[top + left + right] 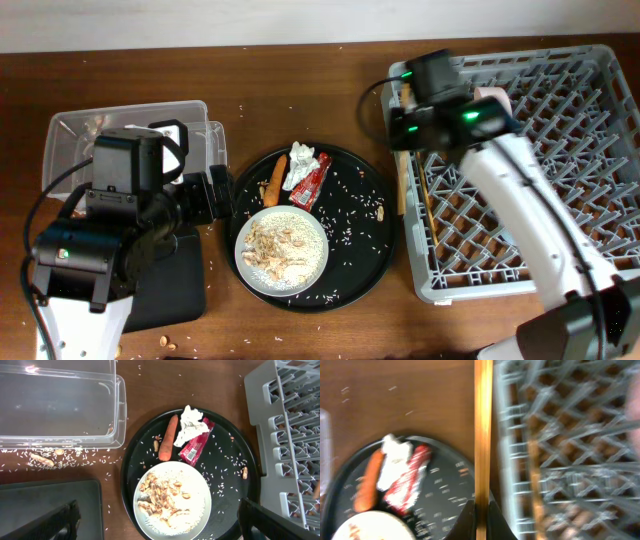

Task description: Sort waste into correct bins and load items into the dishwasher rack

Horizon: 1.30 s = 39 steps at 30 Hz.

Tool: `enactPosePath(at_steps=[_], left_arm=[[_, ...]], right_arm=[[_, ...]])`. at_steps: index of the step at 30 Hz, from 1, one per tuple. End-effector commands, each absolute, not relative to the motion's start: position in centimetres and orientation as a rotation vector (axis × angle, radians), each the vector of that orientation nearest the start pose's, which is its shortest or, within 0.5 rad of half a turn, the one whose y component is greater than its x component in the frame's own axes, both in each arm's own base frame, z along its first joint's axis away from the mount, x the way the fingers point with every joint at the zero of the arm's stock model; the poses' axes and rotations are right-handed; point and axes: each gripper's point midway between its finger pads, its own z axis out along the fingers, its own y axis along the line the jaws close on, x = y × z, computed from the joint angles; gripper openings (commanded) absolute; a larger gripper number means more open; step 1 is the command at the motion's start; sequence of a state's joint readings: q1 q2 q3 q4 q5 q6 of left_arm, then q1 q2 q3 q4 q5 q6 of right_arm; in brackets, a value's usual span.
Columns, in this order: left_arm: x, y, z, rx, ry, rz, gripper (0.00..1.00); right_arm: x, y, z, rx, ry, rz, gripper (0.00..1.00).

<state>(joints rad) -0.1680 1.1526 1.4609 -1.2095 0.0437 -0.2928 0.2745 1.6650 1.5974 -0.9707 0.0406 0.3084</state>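
Wooden chopsticks (482,435) in R tool (480,514)

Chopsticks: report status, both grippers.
Right gripper shut on chopstick, at rack edge nearest round tray. Left gripper open to left of plate. Tissue, wrapper, carrot unsorted.

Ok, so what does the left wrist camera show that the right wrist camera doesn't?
Only the left wrist view shows the flat black tray and a beige scrap lying on the table beside the clear tub. Only the right wrist view, which is blurred, shows a wooden chopstick clamped in the right tool. Both show the round black tray carrying the carrot piece, tissue, red wrapper and plate, plus the dishwasher rack.
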Motion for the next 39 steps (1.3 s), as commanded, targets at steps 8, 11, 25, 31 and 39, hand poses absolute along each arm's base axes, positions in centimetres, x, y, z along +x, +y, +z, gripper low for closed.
enactPosePath(at_steps=[8, 11, 25, 31, 39], left_arm=[[27.5, -5.2, 29.8, -0.152, 2.468, -0.240, 0.99], [27.5, -5.2, 29.8, -0.152, 2.468, -0.240, 0.99], [27.5, -5.2, 29.8, -0.152, 2.468, -0.240, 0.99], [27.5, -5.2, 29.8, -0.152, 2.468, -0.240, 0.99], [27.5, -5.2, 29.8, -0.152, 2.468, -0.240, 0.99]], right_arm=[[40.4, 8.3, 13.7, -0.243, 2.800, -0.007, 0.42], [39.9, 8.9, 16.0, -0.222, 2.761, 0.051, 0.51], [26.9, 12.4, 34.8, -0.395, 2.303, 0.435, 0.98], [23.0, 7.7, 35.6, -0.293, 2.299, 0.217, 0.98], [19.3, 0.5, 39.6, -0.038, 2.038, -0.071, 0.98]])
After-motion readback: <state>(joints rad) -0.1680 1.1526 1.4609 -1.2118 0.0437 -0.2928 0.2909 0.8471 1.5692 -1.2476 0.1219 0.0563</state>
